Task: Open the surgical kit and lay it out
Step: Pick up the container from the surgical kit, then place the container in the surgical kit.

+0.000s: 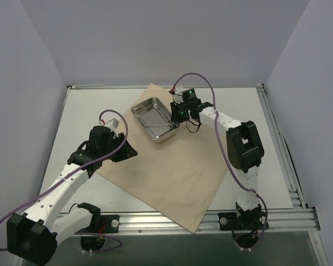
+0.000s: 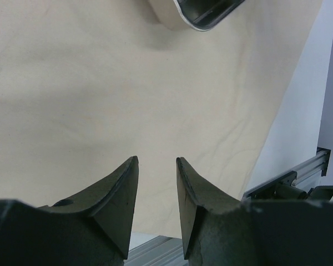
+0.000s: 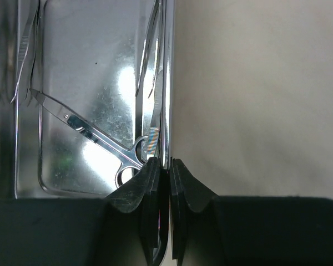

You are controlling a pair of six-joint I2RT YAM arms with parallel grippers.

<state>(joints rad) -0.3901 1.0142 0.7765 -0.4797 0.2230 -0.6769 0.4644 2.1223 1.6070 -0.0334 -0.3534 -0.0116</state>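
The beige wrap sheet (image 1: 172, 172) lies spread flat as a large square on the table. The shiny steel tray (image 1: 154, 118) sits on its far corner. My right gripper (image 1: 179, 114) is shut on the tray's right rim (image 3: 167, 100). Inside the tray lie the scissors (image 3: 94, 136) and thin tweezers (image 3: 147, 72). My left gripper (image 1: 122, 151) is open and empty, hovering over the sheet's left edge; in the left wrist view the sheet (image 2: 127, 94) fills the frame and a tray corner (image 2: 205, 14) shows at the top.
The table's aluminium frame rail (image 1: 211, 221) runs along the near edge, and the sheet's near corner overhangs it. White walls enclose the table on three sides. Bare white table (image 1: 255, 166) lies right of the sheet.
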